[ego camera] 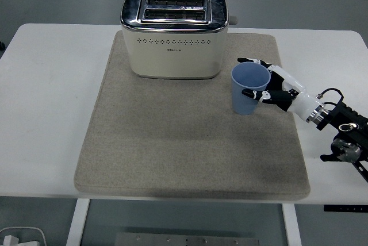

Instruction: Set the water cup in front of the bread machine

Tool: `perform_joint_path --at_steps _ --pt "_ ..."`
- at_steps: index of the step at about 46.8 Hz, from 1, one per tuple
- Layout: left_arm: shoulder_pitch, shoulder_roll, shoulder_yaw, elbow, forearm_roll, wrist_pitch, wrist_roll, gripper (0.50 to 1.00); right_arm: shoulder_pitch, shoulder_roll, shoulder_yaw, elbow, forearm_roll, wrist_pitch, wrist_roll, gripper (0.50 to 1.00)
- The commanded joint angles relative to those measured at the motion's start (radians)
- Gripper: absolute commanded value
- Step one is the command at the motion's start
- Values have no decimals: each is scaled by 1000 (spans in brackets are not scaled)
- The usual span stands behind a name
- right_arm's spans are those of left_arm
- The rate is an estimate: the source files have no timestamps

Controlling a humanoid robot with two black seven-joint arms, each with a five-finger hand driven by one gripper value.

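The right hand (270, 82) grips the pale blue plastic cup (249, 89), seemingly lifted, right of the cream metal toaster (172, 34); placing it in front remains.

The right arm (339, 128) comes in from the picture's edge at about four o'clock and stretches toward ten o'clock, forearm low and nearly level. Its silver wrist cuff (313, 114) sits just behind the right robot hand (270, 82), whose black-and-white fingers (253, 62) are curled in a wrapping grip, thumb on the near side and the others on the far side (the palm faces nine o'clock), closed around the blue cup (248, 88). A thin black cable loops above the wrist.
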Motion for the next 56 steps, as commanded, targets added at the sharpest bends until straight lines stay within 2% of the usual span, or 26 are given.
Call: perform_joint_path --at_steps 1,17,23,29,56 --pt "0 0 0 0 0 1 0 1000 5 11 0 0 0 -2 0 699" --pt "0 0 0 0 0 1 0 1000 40 91 -3 0 -19 3 0 695" --pt "0 0 0 0 0 -1 0 1000 47 120 -3 0 -46 5 0 660" --pt "0 0 0 0 0 1 0 1000 50 160 -3 0 -65 -6 0 658" --pt "0 0 0 0 0 -1 0 1000 97 280 -78 -2 -65 -138 -65 666"
